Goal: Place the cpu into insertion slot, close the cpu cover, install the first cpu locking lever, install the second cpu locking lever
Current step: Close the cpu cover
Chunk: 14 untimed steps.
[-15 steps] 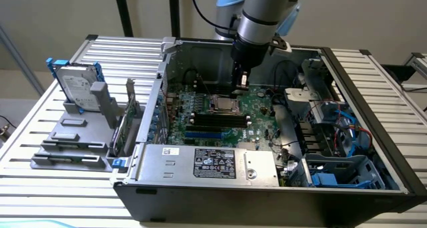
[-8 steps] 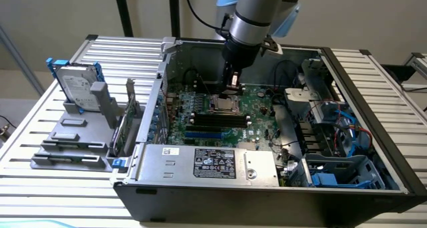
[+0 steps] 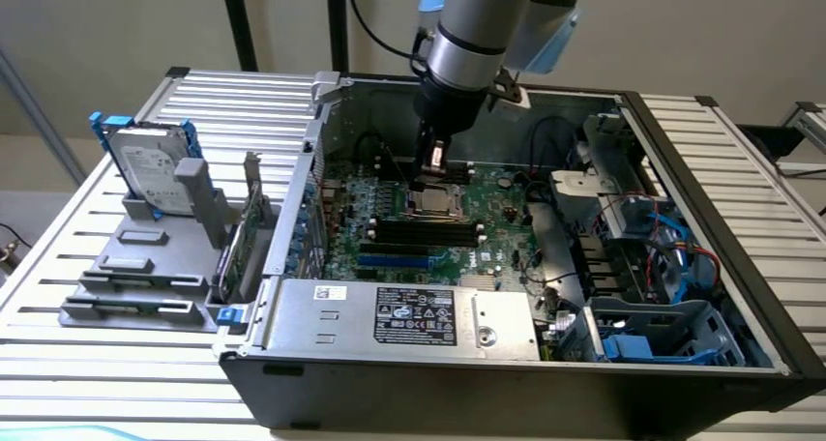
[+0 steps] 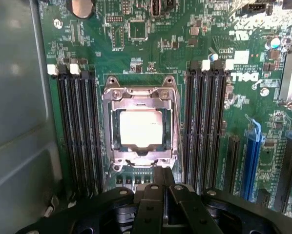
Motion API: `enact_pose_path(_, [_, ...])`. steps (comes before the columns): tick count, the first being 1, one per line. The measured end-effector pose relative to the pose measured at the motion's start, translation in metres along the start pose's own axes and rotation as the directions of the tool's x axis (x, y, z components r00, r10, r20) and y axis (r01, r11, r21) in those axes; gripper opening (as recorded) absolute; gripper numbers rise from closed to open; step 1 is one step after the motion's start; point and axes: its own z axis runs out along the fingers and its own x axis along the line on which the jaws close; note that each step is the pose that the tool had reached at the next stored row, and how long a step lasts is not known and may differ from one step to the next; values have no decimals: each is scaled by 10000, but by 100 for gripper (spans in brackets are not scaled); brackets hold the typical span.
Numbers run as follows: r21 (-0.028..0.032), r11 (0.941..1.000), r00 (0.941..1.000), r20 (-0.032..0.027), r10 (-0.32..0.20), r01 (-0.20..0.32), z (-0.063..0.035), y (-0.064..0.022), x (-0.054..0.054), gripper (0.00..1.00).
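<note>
an open computer case (image 3: 516,388) lies on a slatted metal desk (image 3: 103,373), and the arm reaches down into it. the cpu (image 4: 141,127) sits in the insertion slot (image 4: 112,83) amid the green motherboard (image 4: 151,53), its pale face lit bright. the cpu cover (image 4: 138,97) lies flat over it, and the chip shows through the cover's square opening. a thin wire lever (image 4: 178,141) runs along one side of the cover; i cannot tell whether it is latched. the claw (image 4: 163,171) is clenched, fingers pressed together with nothing between them, its tip just at the socket's edge. long black memory slots (image 4: 80,131) flank the socket on both sides. at the exterior view's left, a silver hard drive (image 3: 142,165) stands upright in a grey holder, well apart from the case.
</note>
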Motion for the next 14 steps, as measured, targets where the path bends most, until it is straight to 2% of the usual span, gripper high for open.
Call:
enact_pose_path(2, [4,10000,9999,-106,-19,19,22,3,0,11])
enact_pose_path(4, [6,10000,9999,-165,-27,27,50,6,-1,11])
enact_pose_path(6, [7,10000,9998,-191,-34,34,86,11,-2,11])
enact_pose_path(14, [8,10000,9997,-228,-41,41,233,8,-5,11])
